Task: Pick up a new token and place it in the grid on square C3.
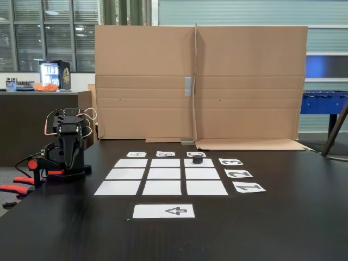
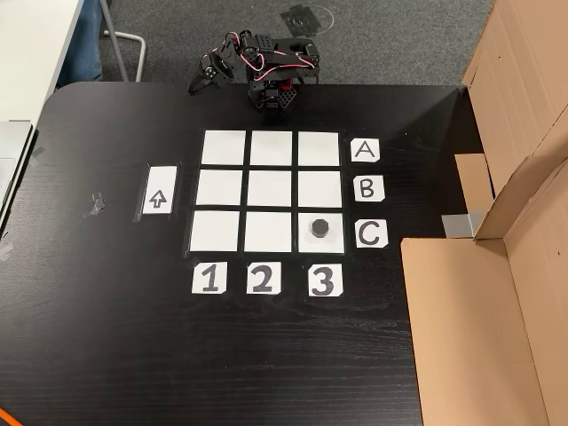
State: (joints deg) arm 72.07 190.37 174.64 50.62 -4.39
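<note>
Folded up at the left edge of the black table (image 1: 304, 217) in a fixed view, the arm (image 1: 66, 149); in the other fixed view (image 2: 271, 75), from above, at the table's far edge, well apart from everything laid out. Gripper (image 1: 70, 138) held out to the left of the arm's own base, seen from above (image 2: 213, 73); whether parted or closed cannot be told from either picture, nothing visibly between the fingers. Further right, toward the middle of the table, the grid (image 1: 163, 174) of nine white paper cells, seen from above as three rows by three columns (image 2: 271, 191). Beside the grid's near edge in the lower view, a single white sheet with a printed arrow (image 1: 163, 211); from above, to the grid's left (image 2: 158, 195). In the cells, eight bare, one occupied: the token (image 2: 319, 228), black and squat, resting flat on square C3 (image 2: 333, 240), the corner cell where the row by label C (image 2: 371, 233) meets the column above label 3 (image 2: 324, 280). In the lower view, the token (image 1: 197, 160) on the far right cell (image 1: 206, 162). Behind the grid, upright cardboard panels (image 1: 201, 81), seen from above along the table's right side (image 2: 524, 124).
</note>
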